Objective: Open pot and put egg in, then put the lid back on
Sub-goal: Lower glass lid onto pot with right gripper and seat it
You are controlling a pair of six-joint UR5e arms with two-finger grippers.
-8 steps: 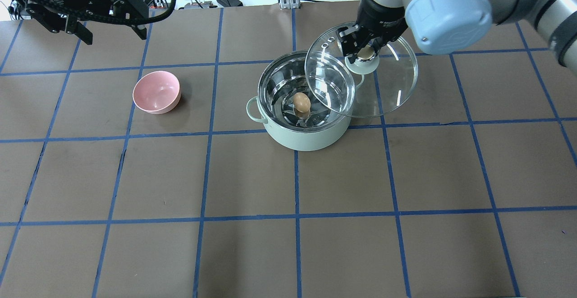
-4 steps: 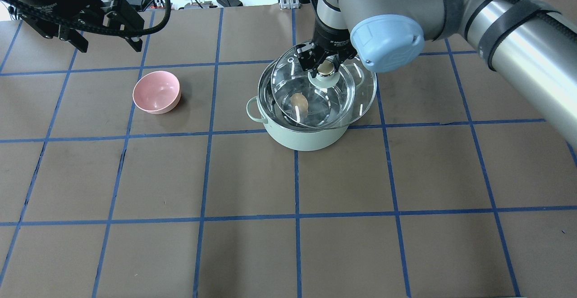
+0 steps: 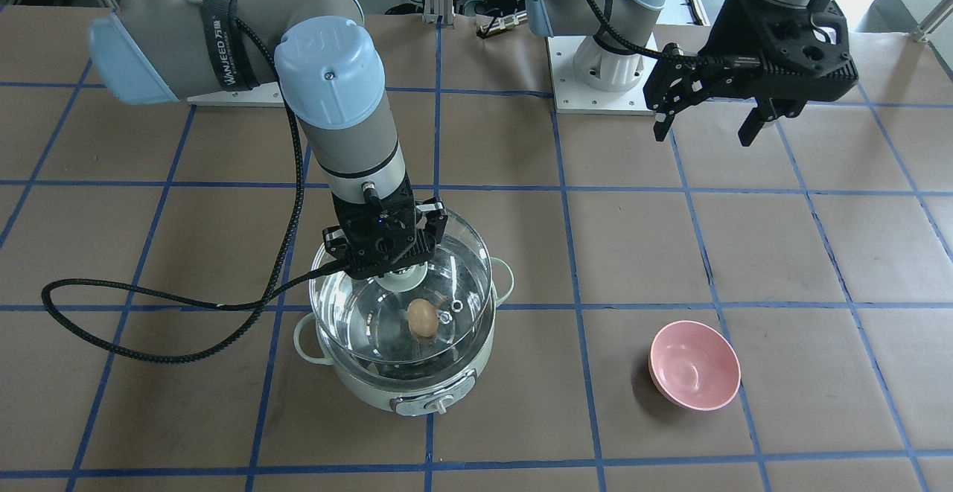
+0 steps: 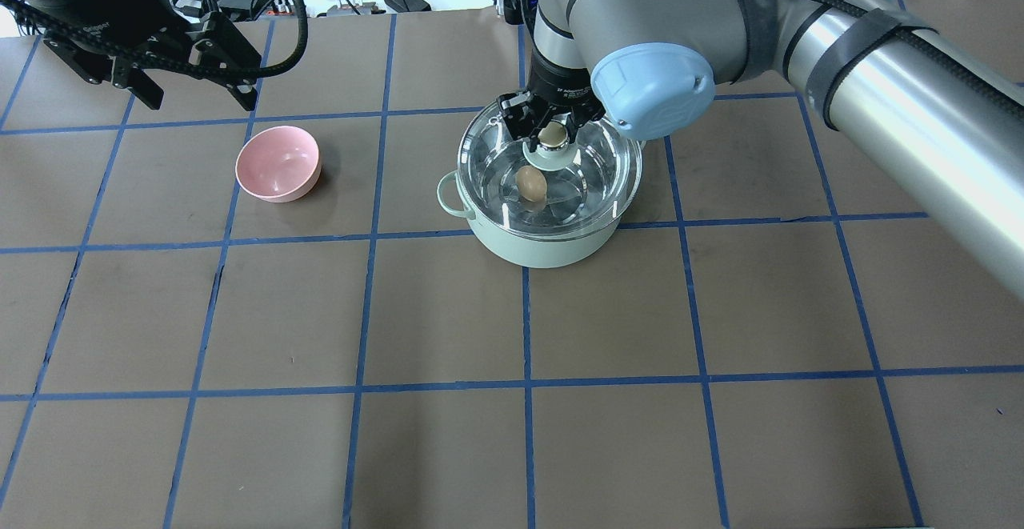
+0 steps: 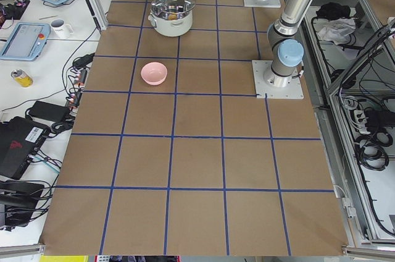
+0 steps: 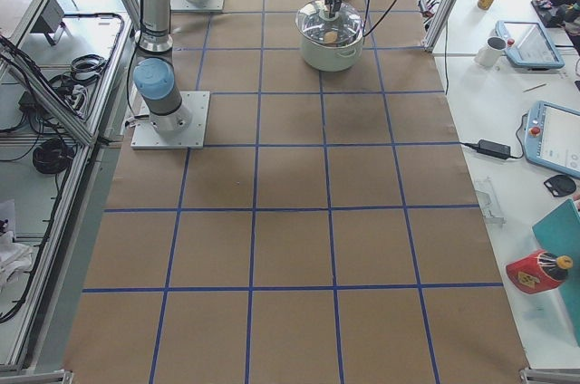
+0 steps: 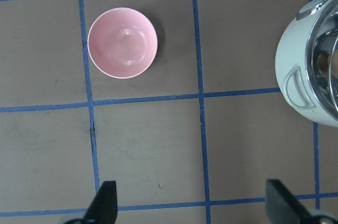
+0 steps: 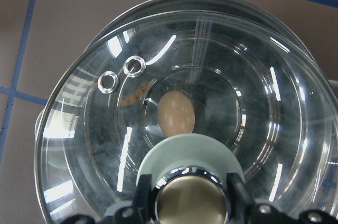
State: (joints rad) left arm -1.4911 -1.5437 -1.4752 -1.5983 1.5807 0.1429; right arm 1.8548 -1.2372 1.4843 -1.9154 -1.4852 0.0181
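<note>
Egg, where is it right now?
In the overhead view the egg sits inside the pot, right of the pink bowl, beneath the glass lid whose knob the right gripper grips.

A black strap (image 3: 218, 44) around the right arm (image 3: 350, 131) is showing the white word "WANJEED", followed by characters too small to read. The lid (image 8: 253, 102) is carrying a short line of orange print on its glass, too blurred to read. Nothing else is reading clearly.
</note>
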